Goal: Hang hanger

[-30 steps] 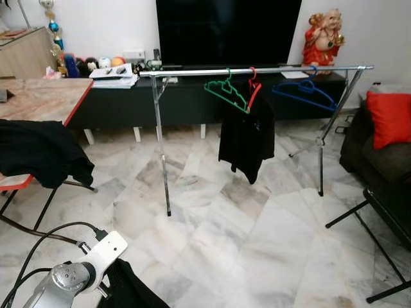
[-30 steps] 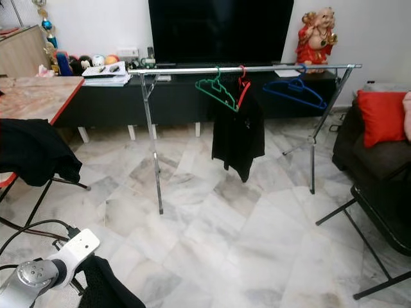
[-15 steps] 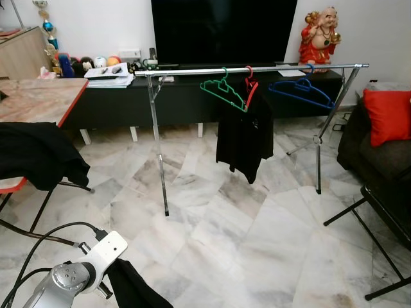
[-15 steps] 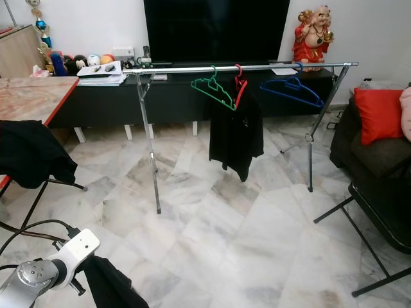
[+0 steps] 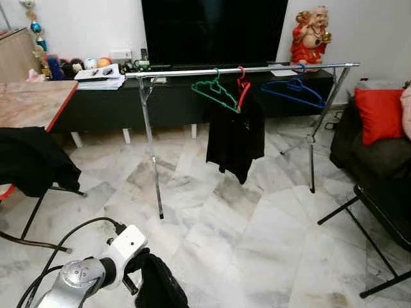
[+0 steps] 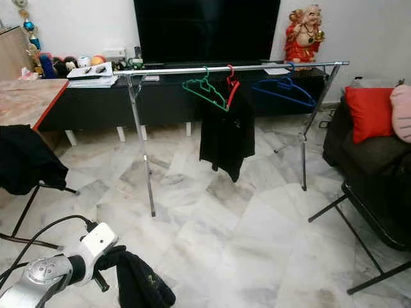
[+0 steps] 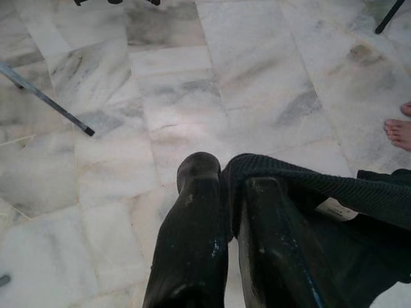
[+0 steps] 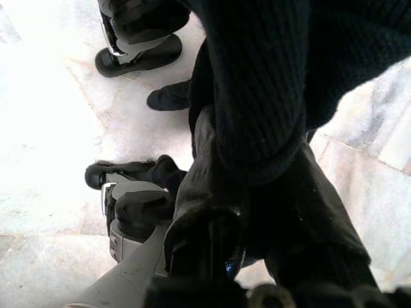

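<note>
While my left jaws stay clenched on the black knitted garment low by my side, the silver clothes rail stands well ahead, running crosswise. Right jaws: holding the same garment.

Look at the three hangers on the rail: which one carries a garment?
The red hanger, the middle one, carries a black shirt. The green hanger to its left and the blue hanger to its right both hang bare on the rail.

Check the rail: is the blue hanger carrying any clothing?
No. The blue hanger hangs bare on the rail; the black shirt hangs on the red hanger.
</note>
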`<state>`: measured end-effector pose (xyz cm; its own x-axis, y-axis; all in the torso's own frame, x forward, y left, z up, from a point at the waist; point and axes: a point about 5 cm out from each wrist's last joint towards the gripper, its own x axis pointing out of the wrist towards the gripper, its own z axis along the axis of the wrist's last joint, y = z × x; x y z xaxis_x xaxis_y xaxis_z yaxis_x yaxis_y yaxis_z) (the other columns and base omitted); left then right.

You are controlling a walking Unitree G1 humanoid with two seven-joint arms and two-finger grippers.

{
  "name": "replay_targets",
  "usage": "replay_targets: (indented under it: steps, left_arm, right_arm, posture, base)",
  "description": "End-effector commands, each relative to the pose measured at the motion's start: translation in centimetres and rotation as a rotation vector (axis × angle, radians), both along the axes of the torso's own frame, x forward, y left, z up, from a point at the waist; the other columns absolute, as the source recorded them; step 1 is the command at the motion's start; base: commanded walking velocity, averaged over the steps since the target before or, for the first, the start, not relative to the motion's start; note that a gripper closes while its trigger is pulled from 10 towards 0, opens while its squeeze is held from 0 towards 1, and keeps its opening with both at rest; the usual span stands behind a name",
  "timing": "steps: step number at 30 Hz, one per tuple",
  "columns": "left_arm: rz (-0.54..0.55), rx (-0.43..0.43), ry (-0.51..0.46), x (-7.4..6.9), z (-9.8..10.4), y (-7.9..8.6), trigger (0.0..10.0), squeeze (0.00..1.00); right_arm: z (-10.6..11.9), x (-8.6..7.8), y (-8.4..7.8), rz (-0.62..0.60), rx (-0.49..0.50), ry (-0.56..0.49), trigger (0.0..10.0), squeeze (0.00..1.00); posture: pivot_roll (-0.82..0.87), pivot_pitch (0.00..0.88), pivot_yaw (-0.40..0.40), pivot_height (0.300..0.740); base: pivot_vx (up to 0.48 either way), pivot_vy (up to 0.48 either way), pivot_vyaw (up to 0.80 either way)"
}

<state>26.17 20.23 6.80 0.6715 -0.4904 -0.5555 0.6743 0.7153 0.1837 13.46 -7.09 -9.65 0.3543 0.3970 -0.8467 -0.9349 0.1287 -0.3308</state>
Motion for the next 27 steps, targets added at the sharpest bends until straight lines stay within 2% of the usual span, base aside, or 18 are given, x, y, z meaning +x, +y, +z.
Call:
replay_targets:
  steps: [1, 27]
  left_arm:
    - [0.092, 0.129, -0.034, 0.67, 0.99, 2.65, 10.0, 1.0]
    - [0.092, 0.129, -0.034, 0.67, 0.99, 2.65, 10.0, 1.0]
  right_arm:
    - [17.57, 19.34, -23.43, -0.367, -0.725, -0.382, 0.0, 0.0]
    - [17.57, 19.34, -23.43, -0.367, -0.725, -0.382, 0.0, 0.0]
  posture:
    - [0.08, 0.102, -0.107, 0.74]
    - [0.08, 0.102, -0.107, 0.74]
  base:
    - [0.0, 0.0, 0.0]
    - [0.0, 0.0, 0.0]
